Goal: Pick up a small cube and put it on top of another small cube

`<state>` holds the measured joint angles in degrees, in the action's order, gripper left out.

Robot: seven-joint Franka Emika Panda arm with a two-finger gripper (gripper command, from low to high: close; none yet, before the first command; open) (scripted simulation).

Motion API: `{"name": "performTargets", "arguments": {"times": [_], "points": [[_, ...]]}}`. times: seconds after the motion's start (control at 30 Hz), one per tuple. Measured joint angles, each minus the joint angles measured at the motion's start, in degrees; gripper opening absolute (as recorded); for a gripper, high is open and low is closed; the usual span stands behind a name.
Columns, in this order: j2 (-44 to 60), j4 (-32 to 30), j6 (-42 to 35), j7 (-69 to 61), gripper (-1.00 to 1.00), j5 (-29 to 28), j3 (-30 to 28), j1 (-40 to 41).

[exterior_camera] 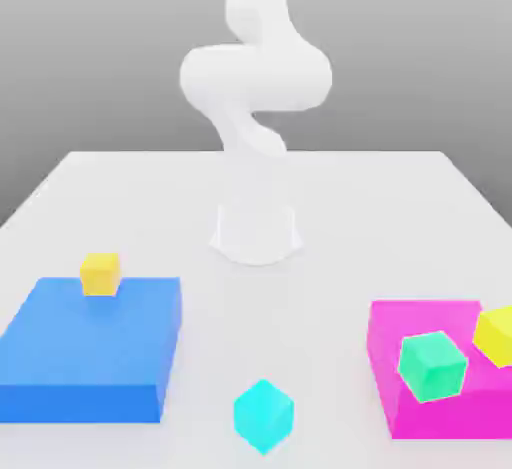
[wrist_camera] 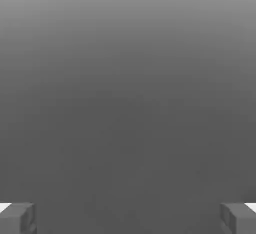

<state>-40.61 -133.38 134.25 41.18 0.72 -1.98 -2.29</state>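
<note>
- Claw (wrist_camera: 128,218): fingers spread wide, nothing held between them.
- Cyan cube (exterior_camera: 263,414) sits on white counter (exterior_camera: 120,197), between blue platform (exterior_camera: 95,347) and magenta platform (exterior_camera: 425,397).
- Yellow cube (exterior_camera: 100,273) on blue platform; green cube (exterior_camera: 432,365) on magenta platform.

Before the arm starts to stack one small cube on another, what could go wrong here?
1. The green cube and the yellow cube on the magenta block sit very close; the open claw may bump one while grasping the other.
2. The cyan cube looks turned at an angle, so the fingers may close on its corners and slip.
</note>
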Motion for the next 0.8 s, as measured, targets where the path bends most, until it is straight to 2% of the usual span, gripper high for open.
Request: {"name": "performTargets", "arguments": {"times": [0.33, 0.57, 0.8], "points": [[21.2, -6.5, 10.0, -19.6, 0.00, 4.1, -6.6, -7.6], [35.7, -10.9, 16.8, -33.0, 0.00, 6.7, -8.3, -10.2], [49.8, -15.1, 24.2, -42.4, 0.00, 4.7, -7.9, -9.8]]}}
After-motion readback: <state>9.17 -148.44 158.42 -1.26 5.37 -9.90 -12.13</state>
